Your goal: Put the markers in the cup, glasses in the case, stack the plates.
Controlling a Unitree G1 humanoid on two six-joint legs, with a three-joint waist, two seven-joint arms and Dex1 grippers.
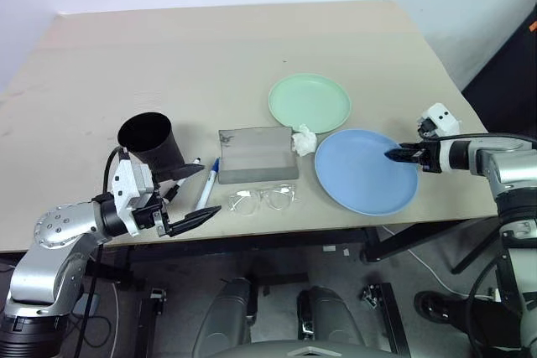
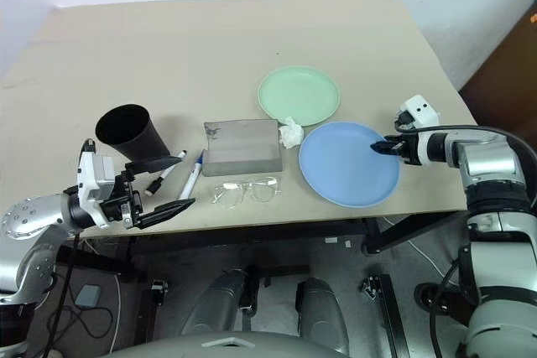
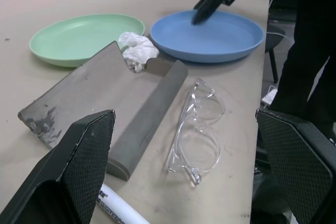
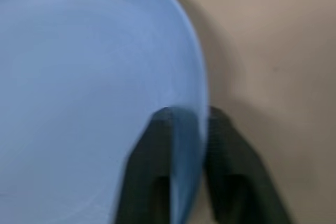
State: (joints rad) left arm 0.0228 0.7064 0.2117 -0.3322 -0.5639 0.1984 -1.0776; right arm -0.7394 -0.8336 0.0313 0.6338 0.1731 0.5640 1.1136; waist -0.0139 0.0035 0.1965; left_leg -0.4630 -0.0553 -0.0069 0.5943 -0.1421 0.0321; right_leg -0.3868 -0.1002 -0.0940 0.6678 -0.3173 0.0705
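Progress is slight: judged from how things lie, none of the three jobs is finished. At the far left, the left tool (image 1: 186,199) hangs with its jaws spread wide and nothing between them, just off the near edge of the surface (image 1: 210,48). The cup (image 1: 153,143) stands at about twelve o'clock from that tool, with nothing seen sticking out of it. Both markers lie flat at the cup's four o'clock, the black-capped marker (image 1: 183,175) nearest it and the blue-capped marker (image 1: 208,184) just beside the case (image 1: 257,154). The case sits near the middle with its lid open, and nothing shows inside. The glasses (image 1: 262,199) rest on the surface at the case's six o'clock, temples folded, close to the near edge. A crumpled tissue (image 1: 303,140) lies between the case and the two plates. The green plate (image 1: 310,102) lies alone at the tissue's twelve o'clock; the blue plate (image 1: 367,170) lies at its four o'clock, the two rims close together but not overlapping. At the far right, the right tool (image 4: 185,129) is closed on the blue plate's rim, one finger above and one below. Stacking looks like the step in hand; markers and glasses remain.
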